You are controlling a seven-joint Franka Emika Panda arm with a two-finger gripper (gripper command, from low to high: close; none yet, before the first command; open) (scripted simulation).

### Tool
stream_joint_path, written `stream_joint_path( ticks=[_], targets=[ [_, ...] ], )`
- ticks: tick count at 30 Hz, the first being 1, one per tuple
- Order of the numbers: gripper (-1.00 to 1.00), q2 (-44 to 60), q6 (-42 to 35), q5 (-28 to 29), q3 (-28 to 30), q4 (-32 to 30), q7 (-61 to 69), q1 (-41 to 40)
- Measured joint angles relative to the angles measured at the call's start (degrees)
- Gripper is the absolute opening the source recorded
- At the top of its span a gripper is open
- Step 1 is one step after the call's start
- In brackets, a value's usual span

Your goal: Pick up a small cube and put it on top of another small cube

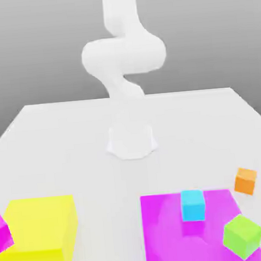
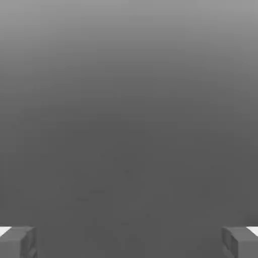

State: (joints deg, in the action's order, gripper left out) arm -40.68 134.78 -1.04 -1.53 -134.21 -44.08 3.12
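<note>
The small orange cube (image 1: 246, 180) and white table (image 1: 55, 139) look smooth and matt.

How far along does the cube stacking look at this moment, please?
Nothing looks done yet: the small orange cube sits alone on the white table, apart from the cyan cube and green cube. In hand: nothing; the tool is open and empty. Left: reach, grasp, lift, stack.

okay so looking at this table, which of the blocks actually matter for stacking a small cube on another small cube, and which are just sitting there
For the job:
- small plain orange cube, on the table
- small cyan cube and small green cube, both on the big magenta block: likely bases
- open two-finger gripper, holding nothing

Lying about:
- large flat magenta block
- large yellow block
- small magenta block at the exterior view's left edge
</note>
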Motion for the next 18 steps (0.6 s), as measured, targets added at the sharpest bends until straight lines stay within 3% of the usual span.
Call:
stream_joint_path(
  ticks=[11, 18],
  targets=[
    [0.0, 23.0, 13.4, -2.7, -9.7, -10.8, 6.4, 13.0],
    [0.0, 37.7, 21.9, 0.8, -17.1, -17.7, 6.7, 20.8]
  ],
)
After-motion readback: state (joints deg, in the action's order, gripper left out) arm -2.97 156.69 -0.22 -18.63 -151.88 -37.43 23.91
